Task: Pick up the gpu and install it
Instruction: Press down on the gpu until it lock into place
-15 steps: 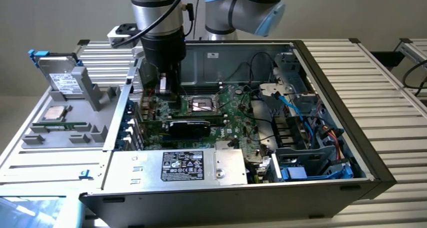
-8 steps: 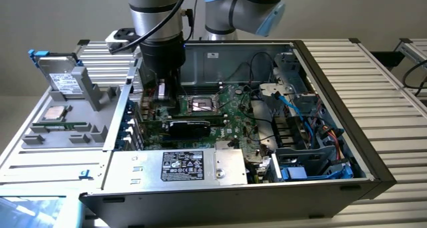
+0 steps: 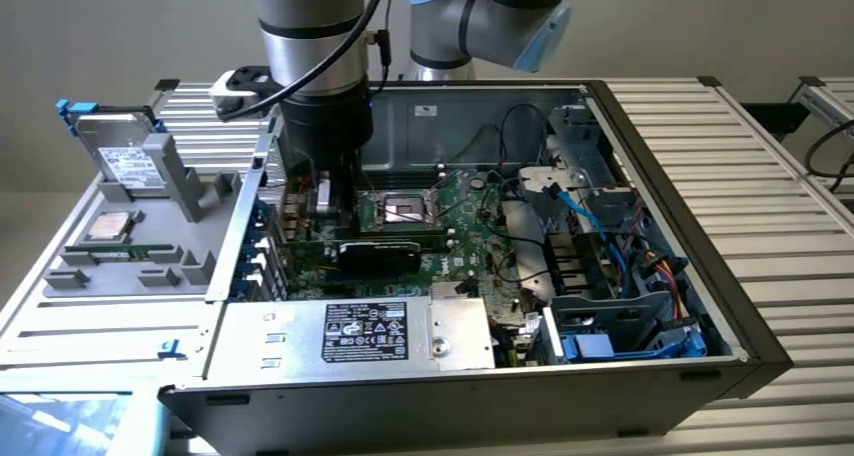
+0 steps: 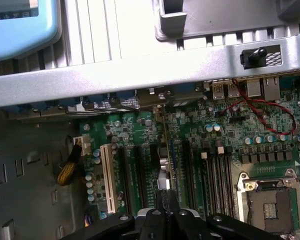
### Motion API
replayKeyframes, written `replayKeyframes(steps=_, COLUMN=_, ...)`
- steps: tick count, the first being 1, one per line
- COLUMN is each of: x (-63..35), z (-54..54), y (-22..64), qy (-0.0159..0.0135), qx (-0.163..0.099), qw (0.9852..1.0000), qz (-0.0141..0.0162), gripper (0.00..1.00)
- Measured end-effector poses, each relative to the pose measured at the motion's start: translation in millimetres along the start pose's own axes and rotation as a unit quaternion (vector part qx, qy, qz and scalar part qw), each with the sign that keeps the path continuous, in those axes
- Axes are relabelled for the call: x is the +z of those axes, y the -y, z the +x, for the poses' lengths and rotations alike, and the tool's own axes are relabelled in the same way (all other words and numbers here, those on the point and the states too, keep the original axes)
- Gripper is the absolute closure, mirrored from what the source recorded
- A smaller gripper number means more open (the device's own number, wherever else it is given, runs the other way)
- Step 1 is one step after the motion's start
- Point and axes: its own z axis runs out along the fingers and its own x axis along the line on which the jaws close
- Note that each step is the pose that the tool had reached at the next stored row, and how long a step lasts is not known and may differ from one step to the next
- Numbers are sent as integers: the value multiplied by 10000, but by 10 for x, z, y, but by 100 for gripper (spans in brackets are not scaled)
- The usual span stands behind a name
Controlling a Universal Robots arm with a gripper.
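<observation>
My gripper (image 3: 324,204) reaches down inside the open computer case (image 3: 667,176), over the green motherboard (image 3: 461,216). It is shut on the gpu (image 3: 380,251), a green card with a black cooler that stands on edge among the expansion slots. In the wrist view the gpu (image 4: 165,160) appears edge-on, a thin green line running from my gripper (image 4: 167,214) to the case's rear wall (image 4: 140,80). Its lower edge sits at a slot; I cannot tell whether it is fully seated.
The CPU socket (image 3: 404,211) lies just beyond the card, with memory slots (image 4: 220,175) beside it. A silver power supply (image 3: 360,331) fills the case's near side, and blue cables (image 3: 601,226) run at the exterior view's right. A grey parts tray (image 3: 134,246) with a hard drive (image 3: 127,161) stands outside.
</observation>
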Motion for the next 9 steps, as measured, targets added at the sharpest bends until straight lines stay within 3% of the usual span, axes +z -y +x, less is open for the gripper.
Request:
replayKeyframes(steps=3, x=38, z=3, y=-9, qy=29, qx=-13, qw=10000, qz=-2, gripper=88)
replayKeyframes(steps=6, x=62, z=-1, y=-35, qy=92, qx=-17, qw=10000, qz=-10, gripper=88)
replayKeyframes(steps=9, x=83, z=-4, y=-97, qy=134, qx=-16, qw=9999, qz=-15, gripper=88)
